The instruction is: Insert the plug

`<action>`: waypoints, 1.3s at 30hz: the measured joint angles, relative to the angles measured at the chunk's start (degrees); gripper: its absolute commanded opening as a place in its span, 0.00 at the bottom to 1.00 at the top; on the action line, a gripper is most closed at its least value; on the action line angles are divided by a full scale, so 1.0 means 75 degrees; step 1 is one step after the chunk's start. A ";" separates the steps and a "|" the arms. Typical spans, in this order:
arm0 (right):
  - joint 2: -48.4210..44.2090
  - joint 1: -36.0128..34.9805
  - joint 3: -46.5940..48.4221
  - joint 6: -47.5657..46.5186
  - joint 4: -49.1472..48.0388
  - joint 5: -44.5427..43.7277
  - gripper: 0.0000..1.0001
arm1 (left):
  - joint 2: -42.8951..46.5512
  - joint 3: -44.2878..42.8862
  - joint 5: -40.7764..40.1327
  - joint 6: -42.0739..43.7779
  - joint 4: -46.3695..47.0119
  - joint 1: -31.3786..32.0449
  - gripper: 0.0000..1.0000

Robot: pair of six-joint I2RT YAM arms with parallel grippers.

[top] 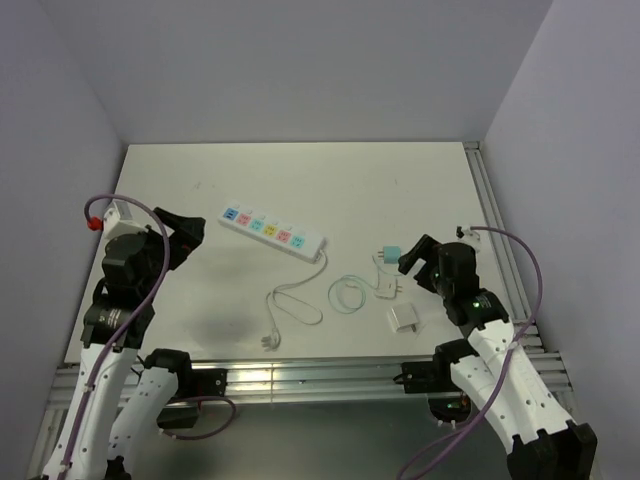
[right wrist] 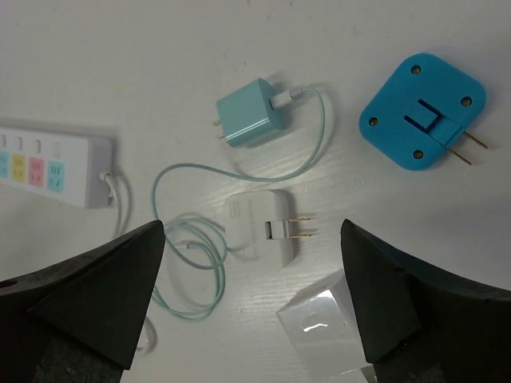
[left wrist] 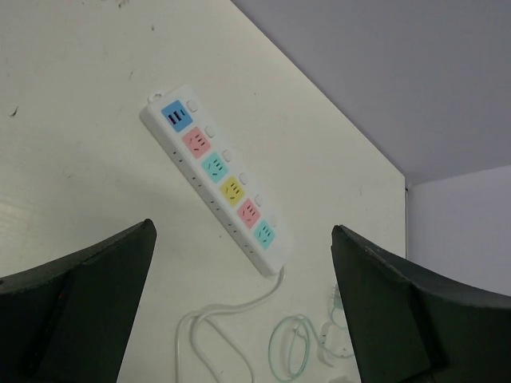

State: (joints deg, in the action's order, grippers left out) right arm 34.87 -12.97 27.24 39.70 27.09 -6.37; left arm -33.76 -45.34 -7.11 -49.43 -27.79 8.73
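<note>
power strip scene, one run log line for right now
left claw open, empty, facing power strip | right claw open, empty, above white charger | teal charger unplugged | strip sockets all empty

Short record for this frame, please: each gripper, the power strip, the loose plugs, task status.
left gripper: open, empty, facing the power strip
right gripper: open, empty, above the white adapter
power strip: flat on table, sockets all vacant
plugs: white adapter, teal charger, blue adapter, all loose on table
task status: nothing inserted yet
</note>
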 measured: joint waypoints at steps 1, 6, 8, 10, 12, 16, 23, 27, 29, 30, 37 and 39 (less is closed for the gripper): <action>0.0076 0.0000 0.0012 -0.0058 0.0012 0.0017 0.96 | 0.0058 0.0003 0.0061 0.0047 -0.0096 0.0000 0.98; 0.0801 -0.0003 0.0487 -0.0641 -0.0038 0.0353 0.86 | 0.0358 -0.0026 0.0216 0.0321 -0.0131 0.0000 0.95; 0.1309 -0.0044 0.0790 -0.0839 -0.0146 0.0632 0.85 | 0.0245 -0.0122 0.0259 0.0455 -0.0172 0.0000 0.96; 0.1941 -0.0169 0.1125 -0.0976 -0.0198 0.0854 0.89 | 0.0026 -0.0256 0.0291 0.0595 -0.0280 0.0000 0.97; 0.2716 -0.0469 0.1580 -0.1084 -0.0102 0.0784 0.89 | -0.0254 -0.0393 0.0312 0.0734 -0.0396 0.0000 0.97; 0.4130 -0.1221 0.2436 -0.1256 -0.0029 0.0565 0.87 | -0.0880 -0.0656 0.0341 0.0938 -0.0659 0.0000 0.97; 0.5359 -0.1591 0.3261 -0.1343 0.0562 0.0052 0.84 | -0.1169 -0.0705 0.0583 0.1105 -0.0810 0.0000 0.95; 0.5438 -0.1405 0.3424 -0.1061 0.0688 -0.0166 0.82 | -0.1166 -0.0705 0.0743 0.1113 -0.0787 0.0000 0.94; 0.5386 -0.1151 0.3424 -0.0970 0.0685 -0.0207 0.81 | -0.1215 -0.0705 0.0828 0.1128 -0.0781 0.0000 0.93; 0.5333 -0.0950 0.3424 -0.0915 0.0691 -0.0227 0.81 | -0.1236 -0.0705 0.0857 0.1139 -0.0769 0.0000 0.93; 0.4995 0.0860 0.3401 -0.0606 0.0746 -0.0198 0.73 | -0.1425 -0.0708 0.1271 0.1314 -0.0641 0.0000 0.93; 0.4980 0.0970 0.3398 -0.0589 0.0918 -0.0210 0.73 | -0.1431 -0.0708 0.1443 0.1317 -0.0560 0.0000 0.93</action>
State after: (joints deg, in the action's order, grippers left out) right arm 72.23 -5.69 52.73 35.29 33.98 -7.94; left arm -44.49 -50.65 3.70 -39.55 -31.99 8.73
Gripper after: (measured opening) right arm 0.735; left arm 0.930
